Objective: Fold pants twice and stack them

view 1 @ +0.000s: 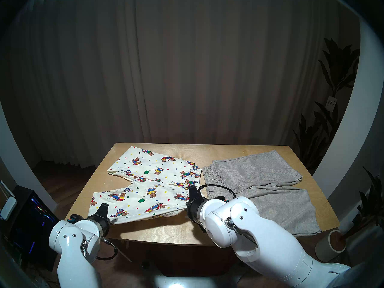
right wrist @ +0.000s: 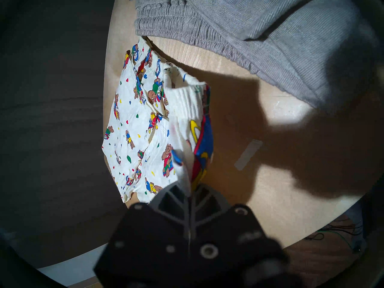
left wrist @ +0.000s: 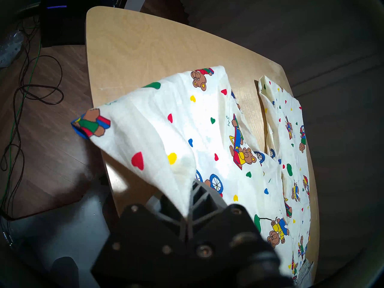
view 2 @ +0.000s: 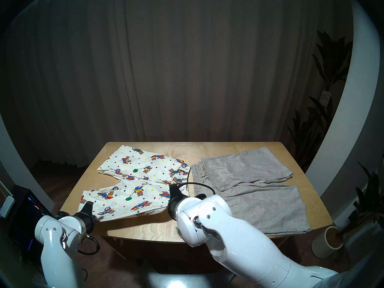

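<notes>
Two pairs of shorts on a light wooden table. The teddy-bear shorts, cream cotton printed with bears, vehicles and small red, yellow, blue and green hearts, occupy the table's left half, legs pointing left and spread in a V, the waistband toward the centre. The near leg is raised off the table along its front edge: the left gripper has its fingers closed on the hem corner, cloth draping over them, while the right gripper has its fingers closed on the ribbed waistband end of the same edge. The grey shorts, plain heather knit with a gathered elastic waistband, lie flat on the right half, legs pointing right, their waistband just beside the printed pair's.
</notes>
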